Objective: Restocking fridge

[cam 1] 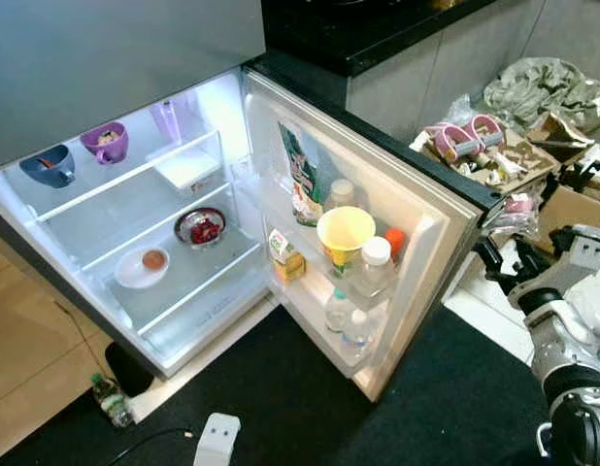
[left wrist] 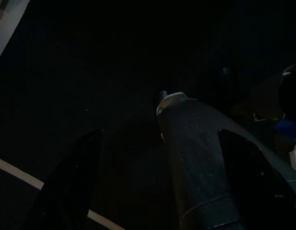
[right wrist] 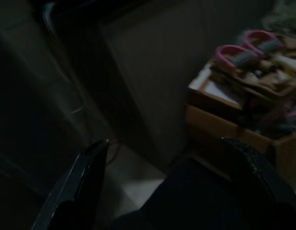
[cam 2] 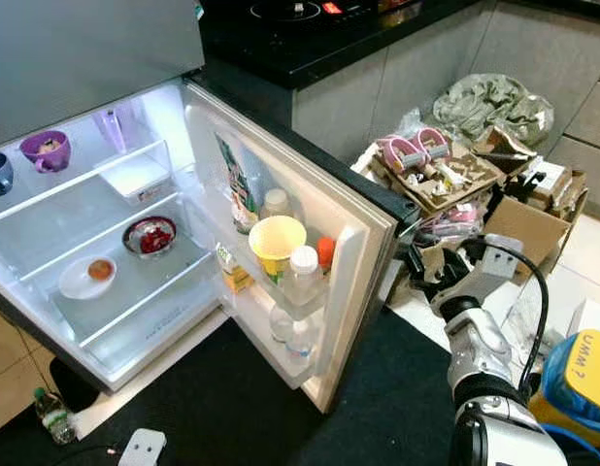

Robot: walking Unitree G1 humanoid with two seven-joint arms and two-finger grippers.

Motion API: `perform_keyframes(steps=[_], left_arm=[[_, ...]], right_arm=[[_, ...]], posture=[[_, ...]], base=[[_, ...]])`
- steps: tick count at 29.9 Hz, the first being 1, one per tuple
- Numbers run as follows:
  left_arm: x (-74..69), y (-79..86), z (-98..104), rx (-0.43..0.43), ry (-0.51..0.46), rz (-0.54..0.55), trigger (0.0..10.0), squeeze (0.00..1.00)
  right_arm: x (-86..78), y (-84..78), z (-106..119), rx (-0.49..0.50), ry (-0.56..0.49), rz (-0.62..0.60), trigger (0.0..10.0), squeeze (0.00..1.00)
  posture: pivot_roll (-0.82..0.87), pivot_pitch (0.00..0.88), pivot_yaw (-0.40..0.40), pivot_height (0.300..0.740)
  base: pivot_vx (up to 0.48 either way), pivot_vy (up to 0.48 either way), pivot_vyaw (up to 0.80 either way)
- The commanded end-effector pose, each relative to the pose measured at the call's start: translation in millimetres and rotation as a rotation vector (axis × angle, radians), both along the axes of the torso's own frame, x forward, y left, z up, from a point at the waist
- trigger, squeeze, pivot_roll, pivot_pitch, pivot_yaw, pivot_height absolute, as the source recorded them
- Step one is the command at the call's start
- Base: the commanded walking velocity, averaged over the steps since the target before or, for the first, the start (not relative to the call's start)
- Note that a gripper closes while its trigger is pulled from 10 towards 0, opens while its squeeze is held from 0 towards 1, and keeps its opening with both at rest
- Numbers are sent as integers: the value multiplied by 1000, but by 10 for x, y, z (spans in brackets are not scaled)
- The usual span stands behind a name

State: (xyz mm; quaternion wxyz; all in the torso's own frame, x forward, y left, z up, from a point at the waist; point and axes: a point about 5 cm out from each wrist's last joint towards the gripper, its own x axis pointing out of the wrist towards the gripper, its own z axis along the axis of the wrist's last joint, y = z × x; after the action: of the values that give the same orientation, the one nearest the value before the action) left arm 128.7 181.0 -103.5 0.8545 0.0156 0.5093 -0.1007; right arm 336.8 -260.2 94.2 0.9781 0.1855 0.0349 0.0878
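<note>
The fridge [cam 1: 197,307] stands open, lit inside, with its door [cam 1: 428,233] swung out to the right. On its shelves sit a blue cup [cam 1: 48,165], a purple cup [cam 1: 106,142], a bowl of red food [cam 1: 200,227] and a white plate [cam 1: 142,266]. The door racks hold a yellow bowl [cam 1: 345,231], a white-capped bottle [cam 1: 375,264], a carton [cam 1: 283,251] and a green bag [cam 1: 302,175]. My right gripper [cam 1: 504,260] is raised just beyond the door's outer edge, open and holding nothing [right wrist: 165,143]. My left gripper [left wrist: 160,132] hangs open in the dark.
A black mat [cam 1: 281,388] covers the floor before the fridge. On the floor lie a water bottle [cam 1: 111,398] and a white device [cam 1: 217,437]. Cardboard boxes with pink items [cam 1: 465,138] and clutter crowd the right. A black countertop [cam 1: 358,34] runs behind.
</note>
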Motion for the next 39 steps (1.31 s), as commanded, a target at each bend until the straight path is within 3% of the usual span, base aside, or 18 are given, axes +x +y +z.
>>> perform_keyframes(steps=[1, 3, 7, 8, 12, 16, 18, 20, 21, 23, 25, 30, 32, 33, 36, 37, 38, 39], left_arm=[[-264, 42, -81, 16, 103, -7, 10000, 0], [-265, 44, -81, 16, 103, -8, 10000, 0], [-253, 41, -78, 15, 100, -10, 10000, 0], [-253, 41, -78, 15, 100, -10, 10000, 0], [-251, 39, -77, 15, 100, -13, 10000, 0], [-252, 40, -78, 15, 100, -14, 10000, 0], [-252, 38, -78, 16, 101, -13, 10000, 0], [-252, 38, -78, 16, 101, -13, 10000, 0], [-252, 36, -79, 16, 101, -13, 10000, 0], [-251, 33, -79, 14, 100, -12, 10000, 0], [-250, 32, -78, 14, 99, -12, 10000, 0], [-239, 16, -77, 10, 96, -13, 10000, 0], [-239, 16, -77, 10, 96, -13, 10000, 0], [-228, 7, -75, 8, 90, -11, 10000, 0], [-225, 5, -74, 8, 89, -11, 10000, 0], [-219, 6, -72, 9, 85, -8, 10000, 0], [-219, 6, -72, 9, 85, -8, 10000, 0], [-202, 10, -67, 14, 75, -9, 10000, 0]], right_arm=[[34, 310, -8, -20, -20, 213, 10000, 0], [38, 401, -4, -22, -30, 277, 10000, 0], [-29, 904, 17, -10, -93, 628, 10000, 0], [-29, 904, 17, -10, -93, 628, 10000, 0], [-220, 1352, 190, 69, -185, 951, 10000, 0], [-267, 1446, 215, 72, -202, 996, 10000, 0], [-124, 1281, -3, -13, -98, 803, 10000, 0], [-124, 1281, -3, -13, -98, 803, 10000, 0], [-94, 1195, -127, -55, -28, 718, 10000, 0], [-203, 977, -504, -185, 193, 564, 10000, 0], [-264, 905, -622, -225, 263, 518, 10000, 0], [-643, 631, -1073, -254, 547, 321, 10000, 0], [-643, 631, -1073, -254, 547, 321, 10000, 0], [-930, 495, -1315, -308, 695, 244, 10000, 0], [-1015, 461, -1377, -321, 734, 225, 10000, 0], [-1171, 393, -1482, -333, 799, 178, 10000, 0], [-1171, 393, -1482, -333, 799, 178, 10000, 0], [-1360, 316, -1591, -359, 875, 129, 10000, 0]], posture=[[-34, 78, 24, 740], [-34, 78, 24, 740], [-32, 79, 23, 740], [-32, 79, 23, 740], [-32, 79, 25, 740], [-31, 78, 22, 740], [-32, 76, 20, 740], [-32, 76, 20, 740], [-32, 76, 20, 740], [-34, 74, 19, 740], [-34, 74, 19, 740], [-38, 73, 17, 740], [-38, 73, 17, 740], [-38, 73, 17, 740], [-38, 73, 17, 740], [-33, 72, 17, 740], [-33, 72, 17, 740], [-33, 72, 17, 740]], base=[[0, 0, 0], [0, 0, 0], [0, 0, 0], [0, 0, 0], [0, 0, 0], [0, 0, 0], [0, 0, 0], [0, 0, 0], [0, 0, 0], [0, 0, 0], [0, 0, 0], [0, 0, 0], [0, 0, 0], [0, 0, 0], [0, 0, 0], [0, 0, 0], [0, 0, 0], [0, 0, 0]])
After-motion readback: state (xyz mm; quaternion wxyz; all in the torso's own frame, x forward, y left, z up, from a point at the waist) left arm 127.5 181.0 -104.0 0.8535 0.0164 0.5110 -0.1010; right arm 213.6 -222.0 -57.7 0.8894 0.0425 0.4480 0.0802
